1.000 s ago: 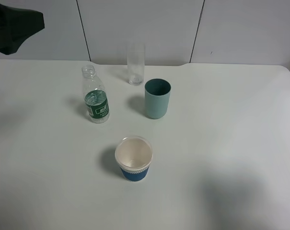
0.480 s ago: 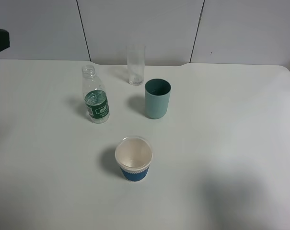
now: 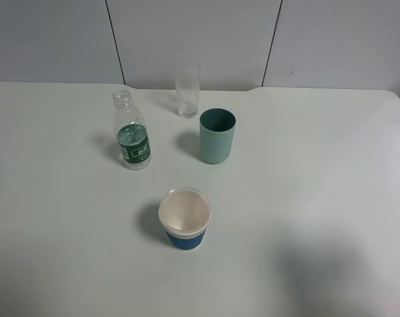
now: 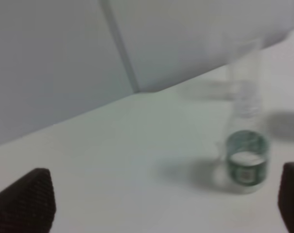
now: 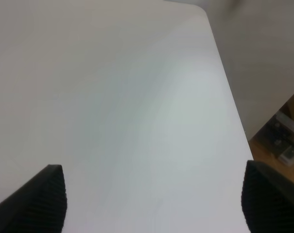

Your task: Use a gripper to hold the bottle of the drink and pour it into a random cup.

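Bottle (image 3: 131,139) label marks illegible.

On the white table (image 3: 332,198) stand four things, and no pincer shows to place them by. The uncapped bottle (image 3: 131,131) stands upright, the teal cup (image 3: 217,136) near it, the clear glass (image 3: 187,88) behind both, and the paper cup (image 3: 184,218) nearest the camera.

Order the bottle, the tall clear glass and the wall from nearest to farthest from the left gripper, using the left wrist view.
1. bottle, standing on the table ahead of the open left gripper.
2. tall clear glass, right behind the bottle, near the table's far edge.
3. wall, beyond that edge.
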Tool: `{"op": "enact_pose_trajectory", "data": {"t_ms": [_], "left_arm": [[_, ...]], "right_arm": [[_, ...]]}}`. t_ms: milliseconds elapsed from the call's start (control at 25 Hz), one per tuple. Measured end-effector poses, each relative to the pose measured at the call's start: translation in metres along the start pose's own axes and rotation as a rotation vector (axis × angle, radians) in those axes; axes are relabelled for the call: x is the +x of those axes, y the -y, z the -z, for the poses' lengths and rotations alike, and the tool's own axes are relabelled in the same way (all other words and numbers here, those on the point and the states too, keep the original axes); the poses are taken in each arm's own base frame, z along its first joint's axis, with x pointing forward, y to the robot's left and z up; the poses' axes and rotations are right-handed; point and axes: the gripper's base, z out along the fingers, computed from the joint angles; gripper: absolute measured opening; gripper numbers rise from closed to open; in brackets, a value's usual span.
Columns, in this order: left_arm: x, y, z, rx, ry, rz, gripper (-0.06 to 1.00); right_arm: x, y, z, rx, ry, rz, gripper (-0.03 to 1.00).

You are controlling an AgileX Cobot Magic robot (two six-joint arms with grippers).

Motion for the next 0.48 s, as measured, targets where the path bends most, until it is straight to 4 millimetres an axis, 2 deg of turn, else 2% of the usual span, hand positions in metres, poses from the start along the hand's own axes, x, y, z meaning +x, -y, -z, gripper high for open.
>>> {"op": "enact_pose_trajectory", "data": {"t_ms": [240,480], "left_arm": [[0.008,-0.008,0.026,-0.139,0.004,0.055,0.91],[0.022,-0.003,0.057,-0.192,0.007,0.075,0.91]], "right_arm": [[0.000,0.000,0.000,0.000,0.000,0.000,0.74],[0.000,0.000,0.000,0.000,0.000,0.000,0.74]]}}
